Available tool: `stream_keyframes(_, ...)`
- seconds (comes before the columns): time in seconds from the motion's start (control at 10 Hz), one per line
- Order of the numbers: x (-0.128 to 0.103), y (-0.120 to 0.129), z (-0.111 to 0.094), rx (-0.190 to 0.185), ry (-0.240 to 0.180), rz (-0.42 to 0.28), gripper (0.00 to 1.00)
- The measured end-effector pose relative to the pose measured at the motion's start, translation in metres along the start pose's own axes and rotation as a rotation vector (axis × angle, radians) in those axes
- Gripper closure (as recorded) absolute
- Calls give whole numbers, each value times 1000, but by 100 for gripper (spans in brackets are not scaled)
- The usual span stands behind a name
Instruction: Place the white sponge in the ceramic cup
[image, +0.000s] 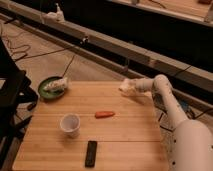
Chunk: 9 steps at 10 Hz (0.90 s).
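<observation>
My gripper (131, 87) is at the far right of the wooden table (125, 145), near its back edge, at the end of the white arm that reaches in from the right. It is part open around the white sponge (126, 86), a pale pad on the tabletop. The ceramic cup (70, 125) stands upright on the left half of the table, well away from the gripper, to its left and nearer the front. I can see inside the cup.
An orange carrot (104, 114) lies mid-table between the cup and the gripper. A black remote (91, 153) lies near the front edge. A dark green plate (46, 91) with a lumpy white object (56, 84) sits at the back left corner. Cables run across the floor behind.
</observation>
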Motion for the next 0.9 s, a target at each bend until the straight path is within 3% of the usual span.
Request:
stream_keyframes(0.5, 22, 5, 9, -13, 45, -3, 38)
stream_keyframes(0.9, 32, 4, 12, -7, 78, -38, 78)
